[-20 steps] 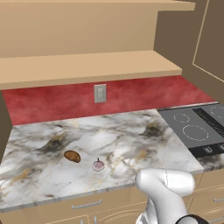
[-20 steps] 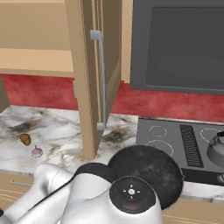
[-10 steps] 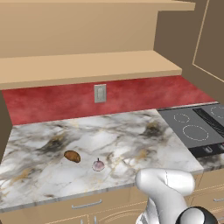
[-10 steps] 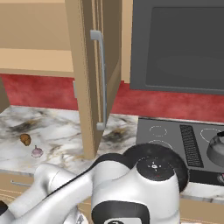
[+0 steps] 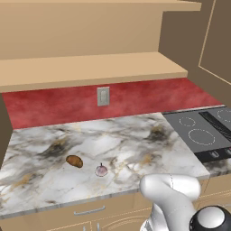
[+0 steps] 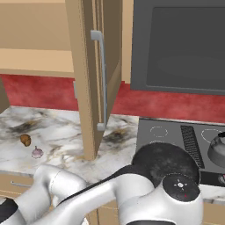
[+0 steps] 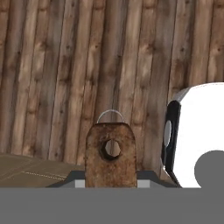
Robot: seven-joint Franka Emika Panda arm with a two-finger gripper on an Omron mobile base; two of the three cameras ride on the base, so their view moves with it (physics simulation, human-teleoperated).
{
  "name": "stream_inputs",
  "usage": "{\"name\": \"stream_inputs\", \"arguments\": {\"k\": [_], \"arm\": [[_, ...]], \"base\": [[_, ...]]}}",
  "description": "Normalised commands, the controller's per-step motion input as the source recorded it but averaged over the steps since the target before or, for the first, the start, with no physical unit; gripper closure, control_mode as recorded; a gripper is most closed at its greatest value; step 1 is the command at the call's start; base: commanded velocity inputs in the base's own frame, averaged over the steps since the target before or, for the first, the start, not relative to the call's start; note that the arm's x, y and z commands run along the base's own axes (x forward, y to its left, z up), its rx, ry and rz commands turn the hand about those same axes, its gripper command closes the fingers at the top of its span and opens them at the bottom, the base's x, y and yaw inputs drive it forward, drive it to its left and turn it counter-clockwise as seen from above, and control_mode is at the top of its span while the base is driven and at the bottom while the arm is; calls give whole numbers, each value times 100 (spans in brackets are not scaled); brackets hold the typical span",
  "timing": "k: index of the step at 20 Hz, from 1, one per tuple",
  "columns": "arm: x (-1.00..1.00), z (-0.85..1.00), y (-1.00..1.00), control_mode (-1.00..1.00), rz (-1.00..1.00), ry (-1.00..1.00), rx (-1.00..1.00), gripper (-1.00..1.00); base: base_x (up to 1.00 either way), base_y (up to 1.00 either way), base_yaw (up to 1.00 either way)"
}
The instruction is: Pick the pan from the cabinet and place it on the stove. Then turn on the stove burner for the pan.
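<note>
- Arm [image 6: 88, 197]: glossy white, made up of rounded, tube-like links.
- Joint cap [image 6: 180, 186]: dark grey disc, small white mark and red dot at its centre.
- Dark band between the white links at lower left of the right base view.
- Left base view: white elbow [image 5: 169, 189] and a round grey cap ringed in black [image 5: 211, 219].

1 pan [image 6: 166, 163], 1 kettle [image 6: 217, 150] at 3 o'clock, 1 open cabinet [image 6: 94, 79] door, 1 brown lump [image 5: 74, 161], 1 garlic bulb [image 5: 101, 170], 1 wall outlet [image 5: 103, 96].
</note>
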Motion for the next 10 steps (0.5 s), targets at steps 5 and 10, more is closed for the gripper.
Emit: {"name": "stream_inputs", "arguments": {"k": [5,10], "arm": [[7,-18,-26,-100,12,-4,1,100],[24,-14,-26,-100,11,0,0,100]], "base": [[0,0,0],[0,0,0]]}}
